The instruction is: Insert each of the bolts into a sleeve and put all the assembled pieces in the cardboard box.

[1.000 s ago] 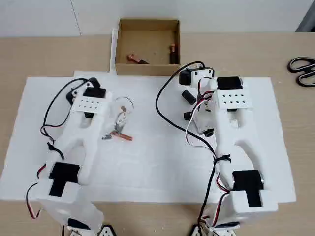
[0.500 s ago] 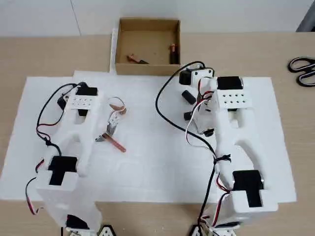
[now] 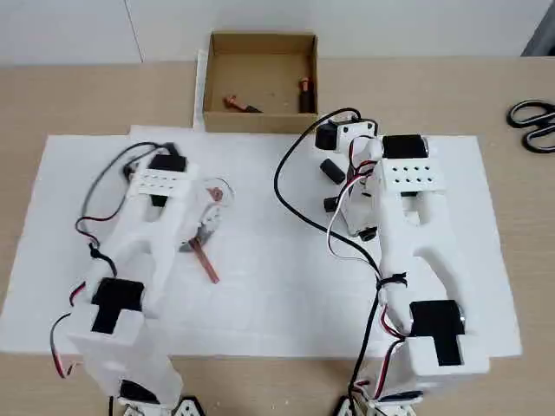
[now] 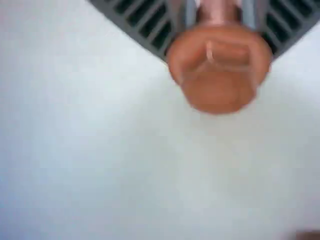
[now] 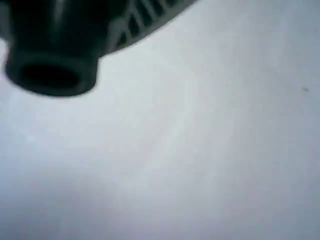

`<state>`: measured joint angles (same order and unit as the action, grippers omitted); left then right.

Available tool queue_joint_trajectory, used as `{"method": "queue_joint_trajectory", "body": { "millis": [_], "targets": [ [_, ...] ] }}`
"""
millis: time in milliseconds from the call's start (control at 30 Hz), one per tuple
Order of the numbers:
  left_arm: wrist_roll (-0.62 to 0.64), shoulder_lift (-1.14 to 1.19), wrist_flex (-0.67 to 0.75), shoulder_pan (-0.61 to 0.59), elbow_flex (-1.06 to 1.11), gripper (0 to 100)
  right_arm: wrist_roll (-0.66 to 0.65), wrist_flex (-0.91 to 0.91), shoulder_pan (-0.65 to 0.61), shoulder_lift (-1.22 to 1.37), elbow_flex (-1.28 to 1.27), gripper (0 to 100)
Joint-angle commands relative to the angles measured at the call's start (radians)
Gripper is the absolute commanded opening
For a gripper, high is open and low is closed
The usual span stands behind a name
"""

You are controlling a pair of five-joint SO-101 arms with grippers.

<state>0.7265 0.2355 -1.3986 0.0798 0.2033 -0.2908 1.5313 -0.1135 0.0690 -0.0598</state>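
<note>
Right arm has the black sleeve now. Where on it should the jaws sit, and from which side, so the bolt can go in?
I'd hold the black sleeve across its round barrel, coming from the side, behind the open mouth. That end juts clear of the jaws as it is, leaving the bore free for the copper bolt.

My left arm (image 3: 139, 251) extends forward, left gripper (image 3: 206, 227) tilted down, fingers (image 4: 135, 17) pinching a bolt (image 4: 219, 70). My right arm (image 3: 414, 225) lies farther out, right gripper (image 3: 351, 208) clamping a sleeve (image 5: 50, 70).
</note>
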Motion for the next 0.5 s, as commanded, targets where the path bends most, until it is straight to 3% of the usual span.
{"method": "queue_joint_trajectory", "body": {
  "millis": [0,100,300,467],
  "targets": [
    [-0.13,-0.112,-0.012,0.026,-0.015,0,0.011,-0.008,0.005,-0.004,0.005,0.7],
    [-0.275,-0.124,-0.006,0.02,-0.015,1,0.011,-0.008,0.005,-0.004,0.003,0.7],
    [-0.687,-0.072,0.025,0.021,-0.005,1,0.011,-0.008,0.007,-0.004,-0.005,0.7],
    [-0.75,0.021,0.029,0.018,-0.005,2,0.011,-0.008,0.007,-0.004,-0.005,0.7]
  ]
}}
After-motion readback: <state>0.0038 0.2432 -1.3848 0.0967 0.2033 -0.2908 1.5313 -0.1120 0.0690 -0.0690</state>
